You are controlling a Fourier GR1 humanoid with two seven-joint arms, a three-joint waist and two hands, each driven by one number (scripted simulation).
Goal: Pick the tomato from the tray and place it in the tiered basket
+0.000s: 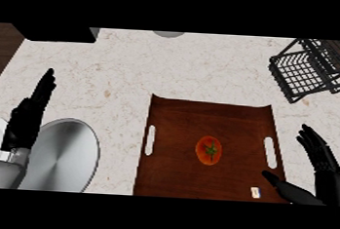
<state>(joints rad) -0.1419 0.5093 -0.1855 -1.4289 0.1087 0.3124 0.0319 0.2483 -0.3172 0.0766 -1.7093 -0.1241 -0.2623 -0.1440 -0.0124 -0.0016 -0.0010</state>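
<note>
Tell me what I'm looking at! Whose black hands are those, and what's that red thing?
You are looking down through a robot's eyes at a kitchen counter. The black things are its two hands. The left hand rests open at the left side, fingers pointing up. The right hand is open too, beside a brown tray. The red thing is a tomato lying in the middle of the tray. Nothing is held yet. The black wire thing at the top right is a basket, where the tomato should go. The shiny round thing at the lower left is a metal lid or plate.
</note>
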